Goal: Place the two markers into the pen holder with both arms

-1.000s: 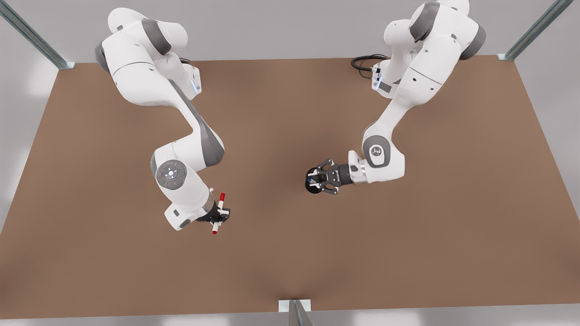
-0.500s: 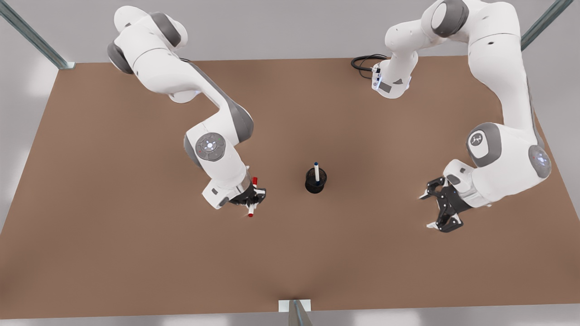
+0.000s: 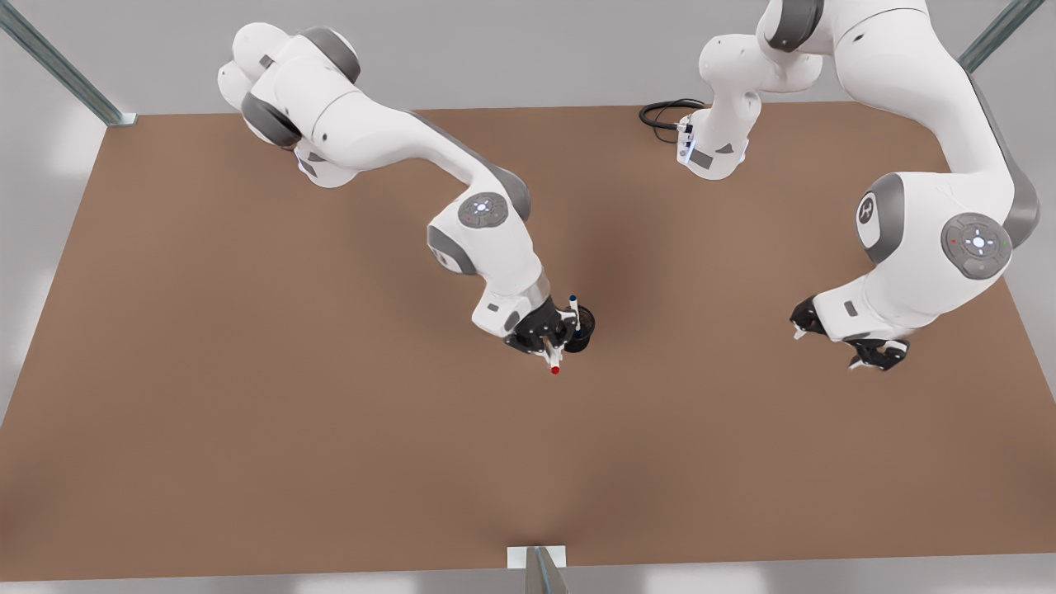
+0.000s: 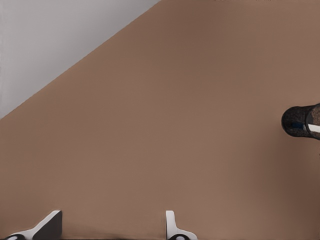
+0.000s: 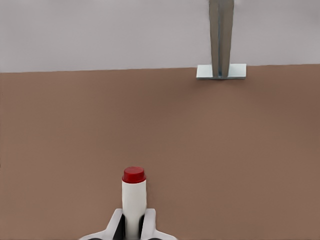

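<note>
The black mesh pen holder point(image 3: 585, 320) stands mid-table, and the blue-capped marker point(image 3: 573, 308) sticks upright out of it. Right beside the holder, on the front view's left, my right gripper point(image 3: 551, 342) is shut on the red-capped marker point(image 3: 554, 358), whose red end points toward the table's front edge. In the right wrist view the red marker point(image 5: 134, 196) juts out between the shut fingers point(image 5: 116, 226). My left gripper point(image 3: 825, 350) hangs open and holds nothing far off at the front view's right. In the left wrist view it point(image 4: 110, 226) faces bare table, with the holder point(image 4: 296, 121) far off.
The brown table point(image 3: 247, 412) has metal frame posts at its back corners and one at the middle of the front edge point(image 3: 536, 568), also seen as a post point(image 5: 220, 35) ahead of the right gripper. A black cable point(image 3: 660, 113) lies by the arm base at the back.
My right gripper has carried the red marker across to the pen holder. The left gripper let the blue marker go into the holder and drew away to the front view's right.
</note>
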You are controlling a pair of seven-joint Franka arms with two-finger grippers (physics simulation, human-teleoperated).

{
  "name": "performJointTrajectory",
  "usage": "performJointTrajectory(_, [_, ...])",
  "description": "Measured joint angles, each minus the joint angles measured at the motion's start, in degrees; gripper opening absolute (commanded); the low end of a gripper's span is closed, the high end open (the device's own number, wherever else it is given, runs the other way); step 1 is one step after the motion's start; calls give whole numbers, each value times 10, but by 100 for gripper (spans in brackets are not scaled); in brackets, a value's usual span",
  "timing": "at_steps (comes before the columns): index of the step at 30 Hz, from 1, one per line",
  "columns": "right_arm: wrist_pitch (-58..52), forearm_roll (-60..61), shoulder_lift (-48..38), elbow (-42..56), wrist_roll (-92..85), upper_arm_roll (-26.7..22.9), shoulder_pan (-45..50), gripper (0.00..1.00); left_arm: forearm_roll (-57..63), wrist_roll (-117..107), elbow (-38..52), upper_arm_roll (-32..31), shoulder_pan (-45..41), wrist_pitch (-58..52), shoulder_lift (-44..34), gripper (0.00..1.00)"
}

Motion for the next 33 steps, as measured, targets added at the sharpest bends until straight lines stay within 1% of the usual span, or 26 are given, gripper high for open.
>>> performJointTrajectory(2, [68, -24, 11, -1, 10, -59, 48, 23, 0, -50, 1, 0, -2, -8, 1, 100])
performJointTrajectory(3, [100, -34, 14, -3, 15, -78, 65, 23, 1, -74, 1, 0, -3, -11, 2, 100])
performJointTrajectory(6, [176, -90, 14, -19, 31, -98, 90, 23, 1, -136, 1, -1, -3, -18, 3, 100])
performJointTrajectory(8, [210, -171, 13, -36, 53, -100, 95, 23, 0, -172, 0, 0, -3, -20, 5, 100])
performJointTrajectory(12, [252, -374, 8, -66, 126, -98, 101, 23, 0, -232, -1, 0, -3, -23, 9, 100])
performJointTrajectory(17, [271, -532, -5, -102, 217, -94, 96, 23, -2, -292, -1, 0, -3, -24, 11, 100])
performJointTrajectory(25, [278, -704, -8, -139, 359, -93, 102, 23, -3, -359, -1, -1, -3, -25, 12, 100])
performJointTrajectory(33, [259, -752, -1, -145, 475, -89, 117, 23, -4, -401, -1, -1, -3, -25, 16, 100])
